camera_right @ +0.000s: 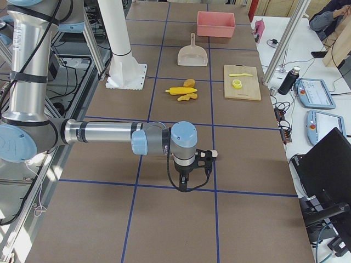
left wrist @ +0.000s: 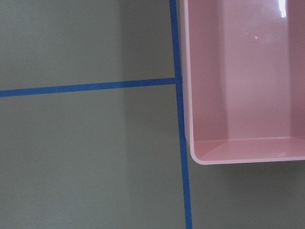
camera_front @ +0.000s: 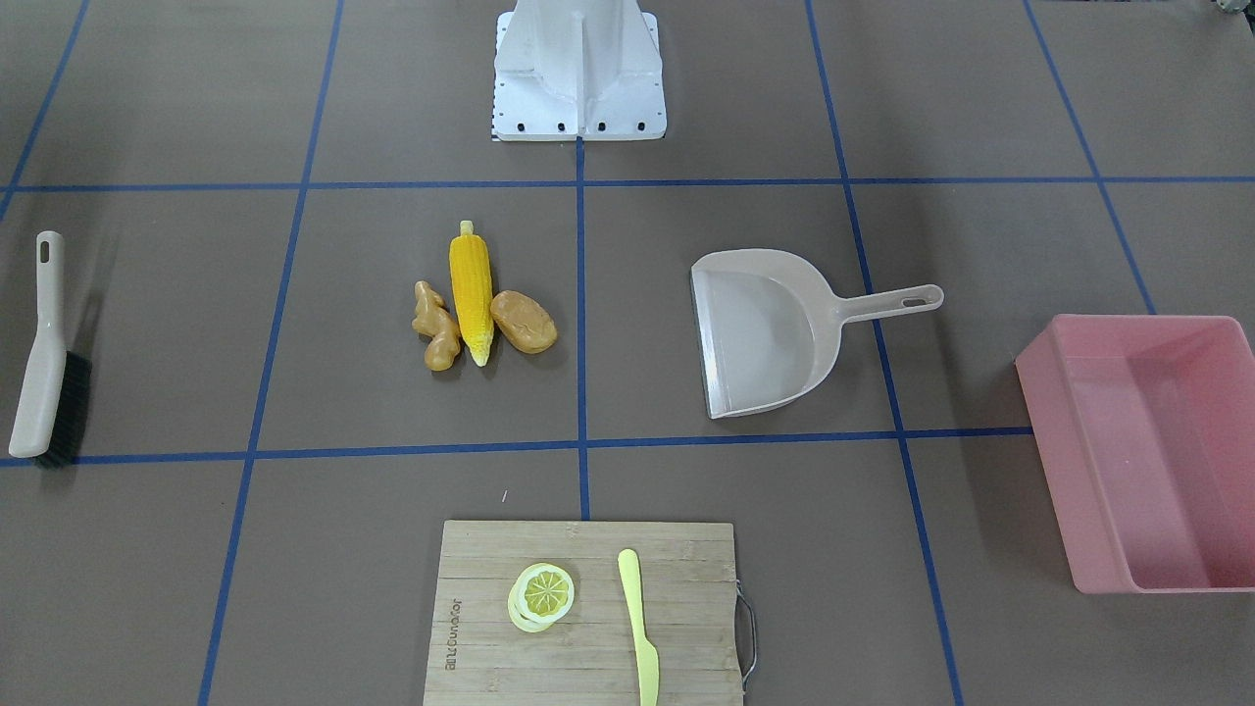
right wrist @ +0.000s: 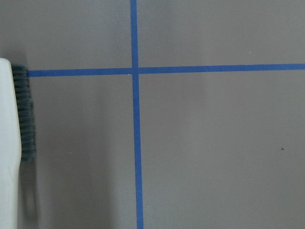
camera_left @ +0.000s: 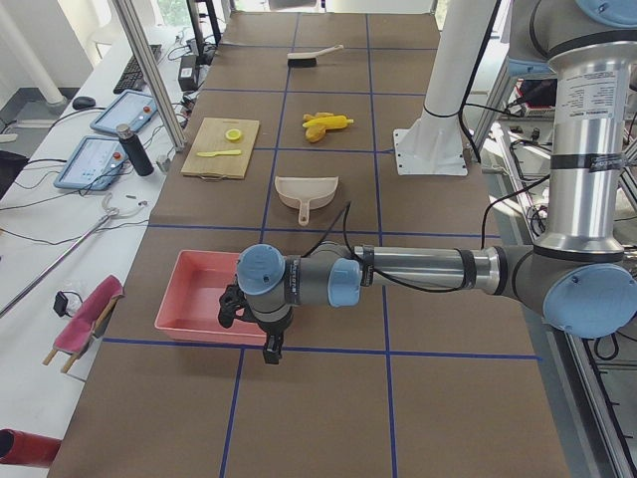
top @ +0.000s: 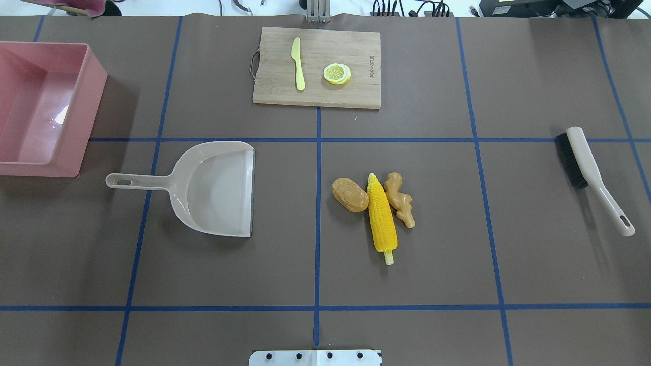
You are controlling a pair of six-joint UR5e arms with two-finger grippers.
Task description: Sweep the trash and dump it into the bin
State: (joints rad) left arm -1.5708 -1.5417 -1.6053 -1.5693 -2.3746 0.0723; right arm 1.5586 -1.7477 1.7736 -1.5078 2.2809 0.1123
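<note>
right gripper [camera_right: 184,183]: hangs over bare table, spread or pressed, cannot tell. brush [right wrist: 9,143] just beside it. trash beyond brush, toward table middle: ginger [top: 399,198], corn [top: 381,213], potato [top: 350,194], side by side, touching. corn's long axis parallel to dustpan [top: 213,188] lip, mouth facing it.
left gripper [camera_left: 271,349]: over bin [left wrist: 238,160] corner, state cannot tell; dustpan next inward. right arm nearer brush, left nearer dustpan.

Bare table [top: 432,264] lay on every side of the corn [top: 381,216], ginger [top: 399,198] and potato [top: 350,194], which sat packed together. An open lane ran from them to the mouth of the dustpan [top: 218,188]. The bin [top: 91,117] sat well apart at the robot's left, the brush [top: 590,170] well apart at its right, the cutting board [top: 315,66] along the far edge
</note>
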